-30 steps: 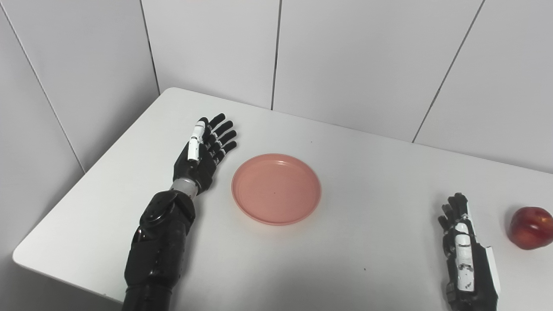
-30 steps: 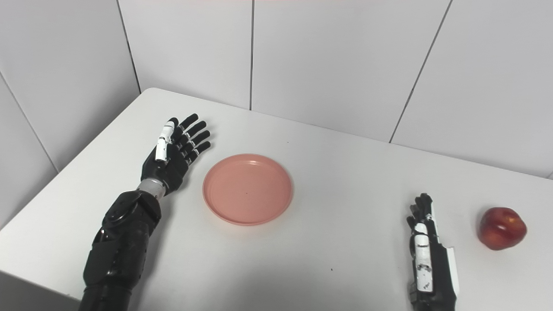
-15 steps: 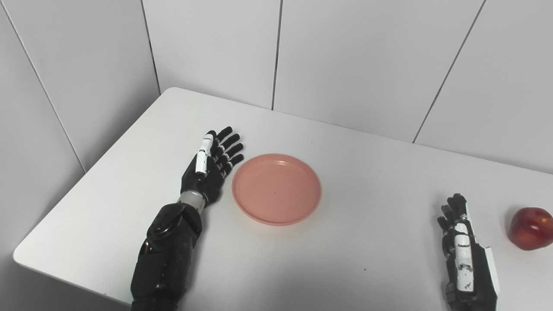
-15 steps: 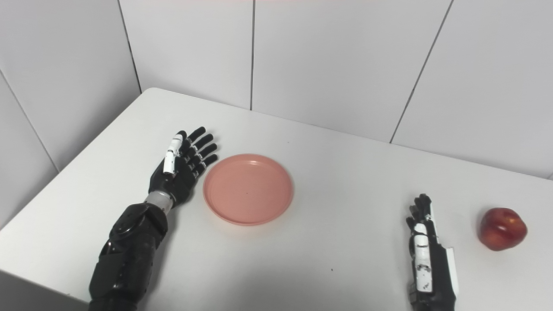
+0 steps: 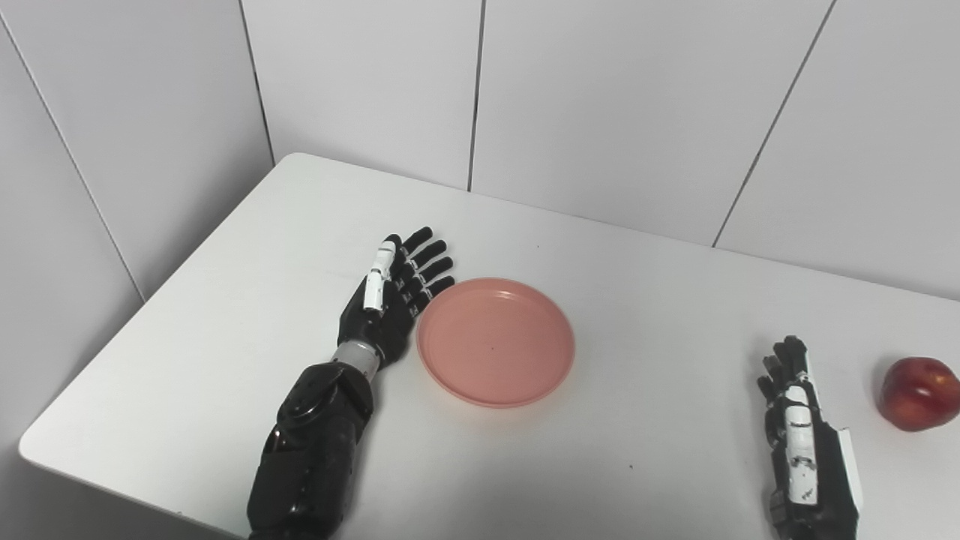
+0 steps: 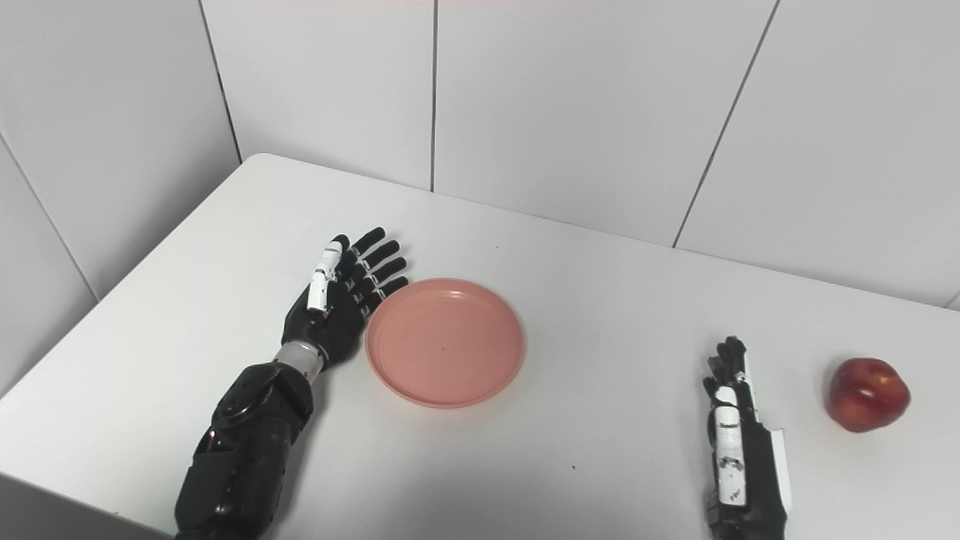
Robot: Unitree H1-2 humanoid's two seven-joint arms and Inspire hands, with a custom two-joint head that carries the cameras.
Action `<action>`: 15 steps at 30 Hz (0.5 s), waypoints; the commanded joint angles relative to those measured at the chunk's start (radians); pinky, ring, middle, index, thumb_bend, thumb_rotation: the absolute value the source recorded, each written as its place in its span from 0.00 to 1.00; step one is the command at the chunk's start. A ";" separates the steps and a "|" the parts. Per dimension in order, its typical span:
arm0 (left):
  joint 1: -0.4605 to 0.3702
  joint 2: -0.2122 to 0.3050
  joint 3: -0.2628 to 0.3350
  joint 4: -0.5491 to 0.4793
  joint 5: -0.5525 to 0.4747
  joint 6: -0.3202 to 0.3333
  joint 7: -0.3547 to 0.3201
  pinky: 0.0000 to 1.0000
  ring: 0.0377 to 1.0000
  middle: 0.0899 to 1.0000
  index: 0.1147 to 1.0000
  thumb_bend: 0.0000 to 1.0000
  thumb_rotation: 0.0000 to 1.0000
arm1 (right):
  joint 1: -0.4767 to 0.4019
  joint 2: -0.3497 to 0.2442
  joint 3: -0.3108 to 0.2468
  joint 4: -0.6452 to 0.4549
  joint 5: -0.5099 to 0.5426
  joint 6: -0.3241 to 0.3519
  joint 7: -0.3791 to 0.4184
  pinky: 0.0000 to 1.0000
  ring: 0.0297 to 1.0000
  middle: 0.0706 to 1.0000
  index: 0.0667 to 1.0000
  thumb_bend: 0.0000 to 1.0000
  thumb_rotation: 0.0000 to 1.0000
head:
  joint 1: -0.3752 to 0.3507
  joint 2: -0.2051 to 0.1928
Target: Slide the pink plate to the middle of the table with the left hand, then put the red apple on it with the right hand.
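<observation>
A round pink plate (image 5: pixel 496 342) lies flat on the white table (image 5: pixel 637 285), left of the middle. My left hand (image 5: pixel 394 296) is open, fingers straight, standing on its edge against the plate's left rim. A red apple (image 5: pixel 918 393) sits near the table's right side. My right hand (image 5: pixel 796 420) rests open on the table left of the apple, a clear gap between them, holding nothing.
White wall panels (image 5: pixel 615 97) rise close behind the table's far edge. The table's left corner (image 5: pixel 37 442) and front edge lie near my left forearm (image 5: pixel 315 450).
My left hand has moved right, reached the plate's left rim and pushed the plate a little to the right. The right hand and apple have stayed put.
</observation>
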 commanded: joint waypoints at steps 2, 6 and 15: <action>-0.012 -0.015 -0.024 -0.036 0.011 0.007 0.001 0.80 0.81 0.82 0.79 0.35 1.00 | 0.023 0.020 0.011 0.020 0.008 -0.003 0.000 1.00 0.99 1.00 0.99 0.31 1.00 | -0.005 0.001; -0.015 -0.027 -0.039 -0.041 0.014 0.013 0.011 0.81 0.82 0.82 0.80 0.35 1.00 | 0.025 0.022 0.015 0.016 -0.004 0.006 -0.006 1.00 0.99 1.00 0.99 0.32 1.00 | -0.022 0.005; -0.021 -0.078 -0.071 -0.059 0.041 0.023 0.054 0.80 0.81 0.82 0.80 0.35 1.00 | 0.024 0.043 0.016 0.007 -0.028 0.027 -0.026 1.00 0.98 0.99 0.99 0.31 1.00 | -0.060 0.016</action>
